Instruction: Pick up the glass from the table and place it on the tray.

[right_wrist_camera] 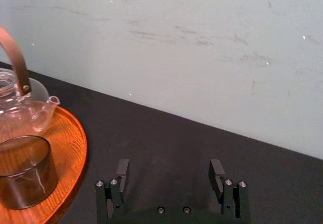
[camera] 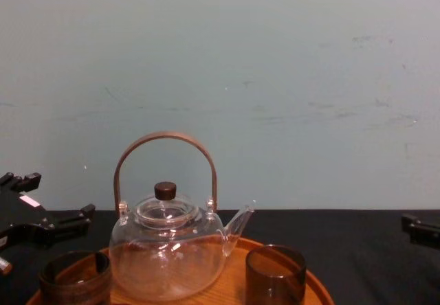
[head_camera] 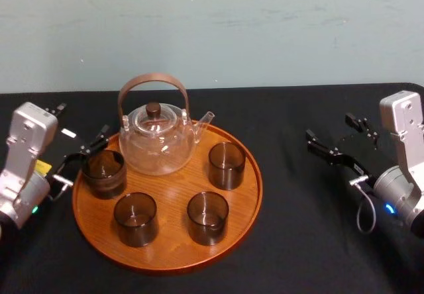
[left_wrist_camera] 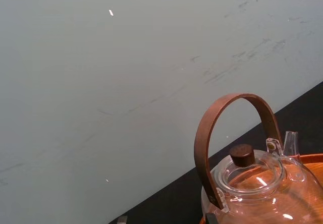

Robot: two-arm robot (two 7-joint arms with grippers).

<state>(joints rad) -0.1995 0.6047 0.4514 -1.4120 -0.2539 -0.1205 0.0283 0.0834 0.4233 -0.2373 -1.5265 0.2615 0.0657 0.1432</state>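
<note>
The round wooden tray (head_camera: 248, 188) lies on the black table (head_camera: 311, 241) and carries a clear teapot (head_camera: 158, 142). Three dark smoky glasses stand on it: one at the right (head_camera: 226, 165), two at the front (head_camera: 207, 217) (head_camera: 135, 218). A fourth, browner cup (head_camera: 104, 173) stands at the tray's left edge. My left gripper (head_camera: 86, 156) is open right beside that cup, holding nothing; I cannot tell whether a finger touches it. My right gripper (head_camera: 330, 130) hangs open over the cloth to the right of the tray. The right wrist view shows its spread fingers (right_wrist_camera: 121, 169), the tray (right_wrist_camera: 68, 143) and a glass (right_wrist_camera: 22, 172).
A pale wall rises behind the table's far edge. In the chest view the teapot (camera: 168, 250) and its arched handle stand tall mid-tray, with the brown cup (camera: 75, 277) and a glass (camera: 275, 274) beside it. Bare black cloth lies right of the tray.
</note>
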